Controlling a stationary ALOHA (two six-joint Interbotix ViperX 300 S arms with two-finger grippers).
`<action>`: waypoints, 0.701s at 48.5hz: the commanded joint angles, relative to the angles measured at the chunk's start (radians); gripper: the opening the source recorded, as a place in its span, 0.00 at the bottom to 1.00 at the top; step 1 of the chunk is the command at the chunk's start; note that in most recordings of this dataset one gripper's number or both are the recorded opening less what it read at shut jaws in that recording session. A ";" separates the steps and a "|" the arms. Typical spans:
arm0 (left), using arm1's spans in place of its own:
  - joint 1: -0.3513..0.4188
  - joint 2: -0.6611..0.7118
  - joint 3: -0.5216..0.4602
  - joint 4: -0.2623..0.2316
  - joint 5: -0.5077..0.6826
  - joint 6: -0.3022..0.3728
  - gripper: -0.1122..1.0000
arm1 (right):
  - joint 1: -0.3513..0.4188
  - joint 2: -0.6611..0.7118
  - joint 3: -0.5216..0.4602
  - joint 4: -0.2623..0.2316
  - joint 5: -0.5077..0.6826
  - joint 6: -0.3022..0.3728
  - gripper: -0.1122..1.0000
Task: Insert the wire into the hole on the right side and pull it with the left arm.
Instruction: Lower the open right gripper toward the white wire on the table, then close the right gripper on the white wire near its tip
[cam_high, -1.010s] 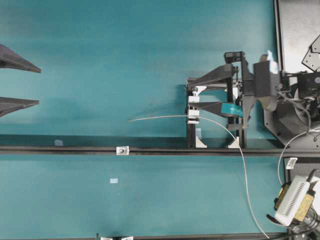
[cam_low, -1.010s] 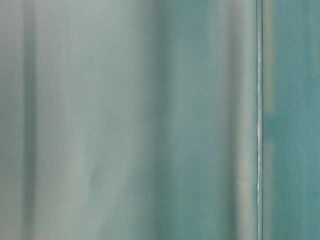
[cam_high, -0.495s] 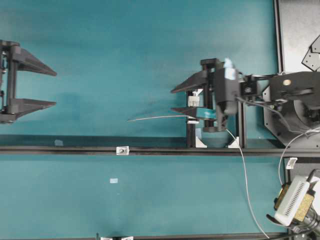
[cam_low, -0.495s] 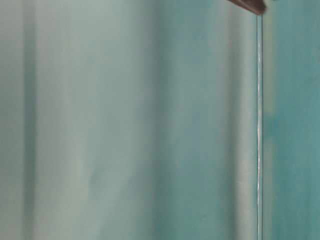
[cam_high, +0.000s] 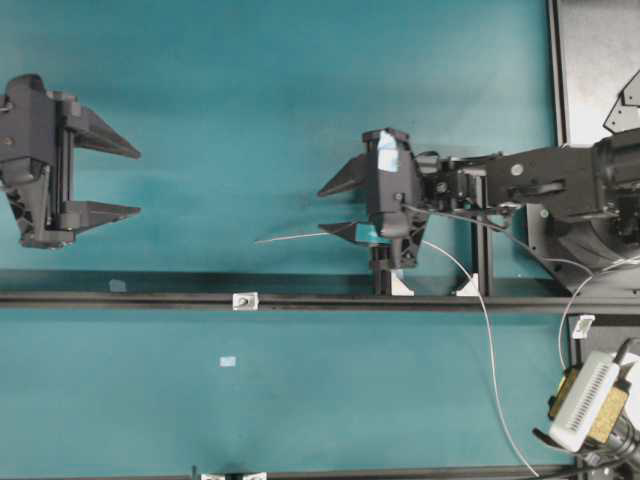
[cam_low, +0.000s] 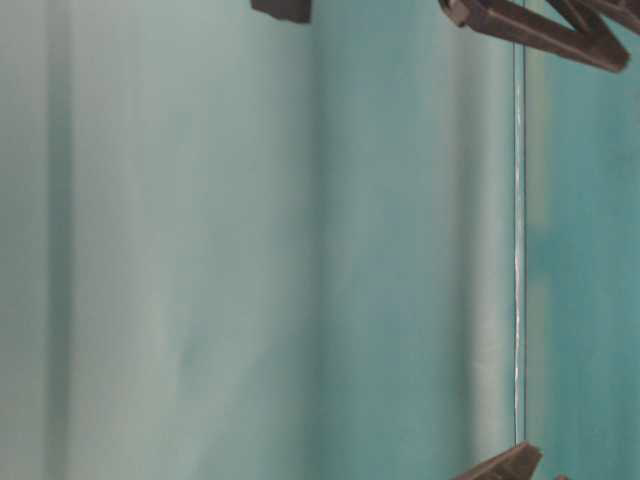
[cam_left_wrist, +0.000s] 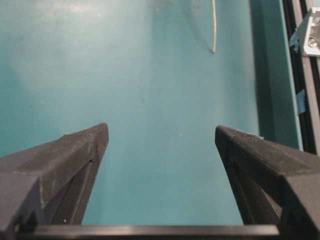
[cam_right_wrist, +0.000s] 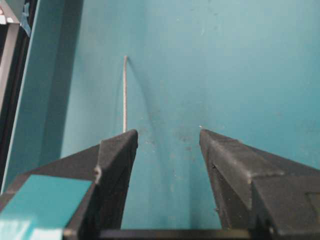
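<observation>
Fingers of the left gripper (cam_high: 118, 182) stand wide apart with nothing between them, at the left edge of the overhead view above the teal tabletop (cam_high: 250, 90). The right gripper (cam_high: 338, 208), one finger marked with teal tape, is likewise spread wide and holds nothing. The wire (cam_high: 300, 237) projects leftward past the right gripper's lower finger; its free end lies loose over the tabletop, pointing toward the left gripper and well apart from it. In the right wrist view the wire (cam_right_wrist: 124, 95) runs just beside the taped finger; contact cannot be confirmed. The small silver block with the hole (cam_high: 244, 300) sits on the black rail (cam_high: 120, 299), below the wire's tip.
</observation>
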 joint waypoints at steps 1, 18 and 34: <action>0.005 0.009 -0.026 -0.002 -0.008 0.000 0.76 | 0.012 0.012 -0.034 0.000 -0.006 0.002 0.66; 0.005 0.046 -0.034 -0.002 -0.008 0.000 0.76 | 0.041 0.072 -0.084 0.000 -0.009 0.002 0.66; 0.005 0.046 -0.037 -0.002 -0.008 -0.002 0.76 | 0.041 0.144 -0.132 0.000 -0.028 0.003 0.66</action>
